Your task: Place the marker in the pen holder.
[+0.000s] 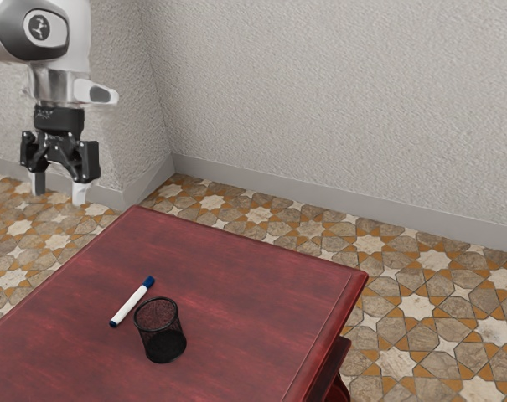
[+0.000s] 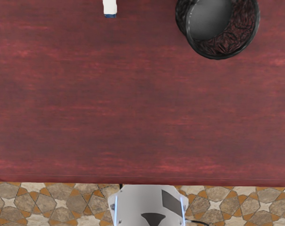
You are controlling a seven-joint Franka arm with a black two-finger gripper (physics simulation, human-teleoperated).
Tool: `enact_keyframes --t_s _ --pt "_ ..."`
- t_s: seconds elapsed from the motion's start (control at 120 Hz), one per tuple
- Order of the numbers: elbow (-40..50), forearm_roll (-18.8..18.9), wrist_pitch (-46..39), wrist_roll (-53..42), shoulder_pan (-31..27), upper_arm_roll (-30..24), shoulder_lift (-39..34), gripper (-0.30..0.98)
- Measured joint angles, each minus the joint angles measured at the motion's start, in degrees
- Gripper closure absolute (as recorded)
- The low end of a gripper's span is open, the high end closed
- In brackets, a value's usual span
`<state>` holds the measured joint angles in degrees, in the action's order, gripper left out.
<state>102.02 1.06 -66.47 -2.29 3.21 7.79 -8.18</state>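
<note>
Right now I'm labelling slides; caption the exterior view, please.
Open gripper raised above a red table, where a marker lies beside an empty mesh pen holder.

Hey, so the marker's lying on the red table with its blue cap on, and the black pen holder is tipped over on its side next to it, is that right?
Not quite: the pen holder isn't on its side. The exterior view shows it standing upright. The rest holds: the marker, blue cap on, lies beside it on the red table.
</note>
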Motion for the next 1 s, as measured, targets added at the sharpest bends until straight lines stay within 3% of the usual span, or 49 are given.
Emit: enact_keyframes --t_s 0.192,0.283,0.358,0.5,0.733,1.0 --pt "-6.09 0.46 -14.34 -0.84 3.74 1.08 4.05 0.0" --pt "-14.39 1.48 -20.62 -1.12 5.61 3.19 17.24 0.0" --pt "-15.91 1.15 -26.82 -1.34 5.35 4.49 26.41 0.0" --pt "-15.65 -1.06 -37.53 -1.83 4.52 4.76 36.51 0.0" --pt "-7.31 -3.22 -50.23 -2.63 4.16 4.57 38.33 0.0" --pt "8.29 -3.8 -61.01 -3.53 4.19 4.6 28.92 0.0"
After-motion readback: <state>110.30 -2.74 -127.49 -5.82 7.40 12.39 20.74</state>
